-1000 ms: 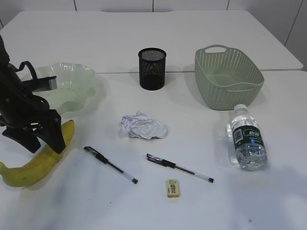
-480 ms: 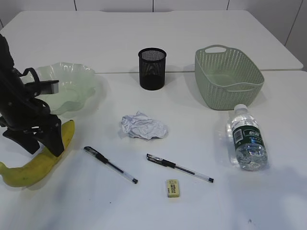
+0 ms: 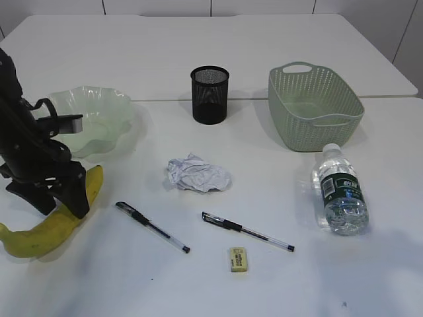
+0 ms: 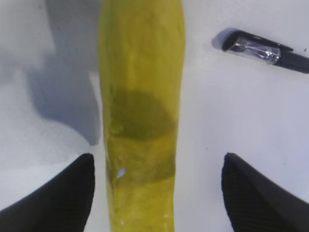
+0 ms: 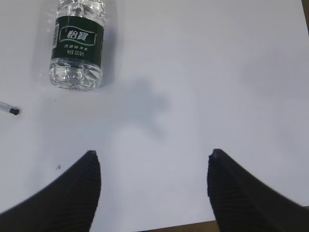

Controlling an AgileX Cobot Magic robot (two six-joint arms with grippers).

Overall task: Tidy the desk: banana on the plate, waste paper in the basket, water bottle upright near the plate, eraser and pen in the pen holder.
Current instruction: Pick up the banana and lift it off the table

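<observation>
A yellow banana point(image 3: 36, 234) lies at the table's left front, just below the pale green plate point(image 3: 109, 99). My left gripper point(image 3: 61, 207) stands open astride it; in the left wrist view the banana point(image 4: 142, 96) runs between the two fingers, closer to the left one, and my left gripper point(image 4: 158, 157) is not closed on it. The waste paper point(image 3: 198, 174) lies mid-table. The water bottle point(image 3: 340, 191) lies on its side at the right. My right gripper point(image 5: 152, 153) hangs open over bare table, short of the bottle point(image 5: 77, 43).
A black mesh pen holder point(image 3: 209, 94) and a green basket point(image 3: 314, 115) stand at the back. Two pens point(image 3: 152, 226) point(image 3: 248, 231) and an eraser point(image 3: 238, 259) lie in front. One pen's end point(image 4: 263, 50) lies close right of the banana. The table's front edge point(image 5: 169, 227) is beneath my right gripper.
The left arm has shifted slightly to the right and settled lower over the banana. Nothing else has moved.
</observation>
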